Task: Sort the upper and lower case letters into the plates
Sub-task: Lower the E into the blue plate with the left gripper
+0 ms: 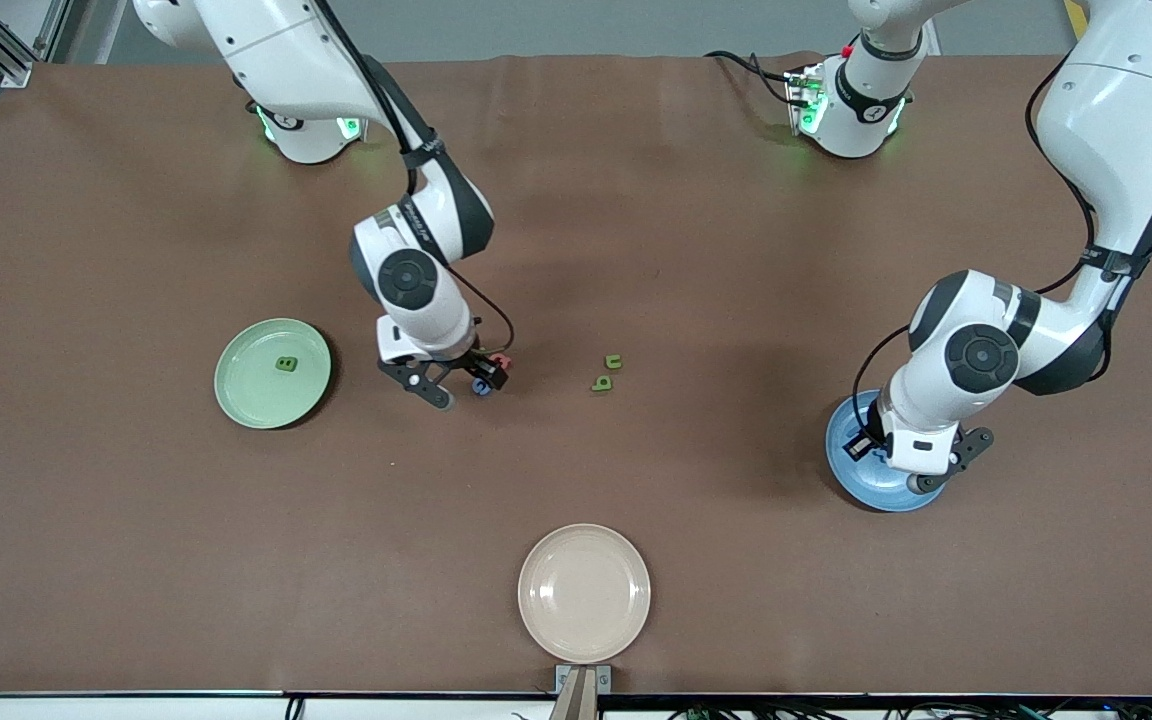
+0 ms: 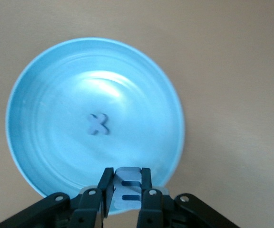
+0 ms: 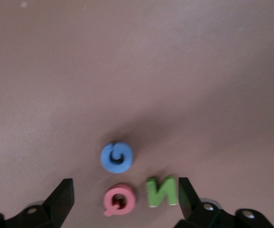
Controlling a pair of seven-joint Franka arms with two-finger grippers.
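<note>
Two arms are working over the brown table (image 1: 636, 250); we are logging each in turn.

We are seeing the left gripper (image 2: 126, 190) hanging over the sky blue plate (image 1: 851, 470), which is lying toward the left arm's end of the table; its fingers (image 2: 106, 187) are clenching a pale blue letter E (image 2: 127, 192) upright between them; a blue letter x (image 2: 98, 124) is lying flat near the middle of that plate.

We are seeing the right gripper (image 3: 125, 197) low over the table near its middle, jaws spread wide and grasping nothing; between its fingertips a pink letter Q (image 3: 120, 200) and a green letter N (image 3: 161, 191) are lying side by side on the table, with a blue letter G (image 3: 116, 157) just beside the Q; whether the fingers are touching the table we cannot tell.

We are noting the pale mint green plate (image 1: 236, 385) toward the right arm's end of the table, with a green letter B (image 1: 285, 364) lying in it; two small green letters (image 1: 607, 373) are lying close together on the table between the right gripper and the blue plate, their shapes too small for us to read with certainty; a cream-beige plate (image 1: 584, 593) is lying nearest the front camera, well apart from the other two.
</note>
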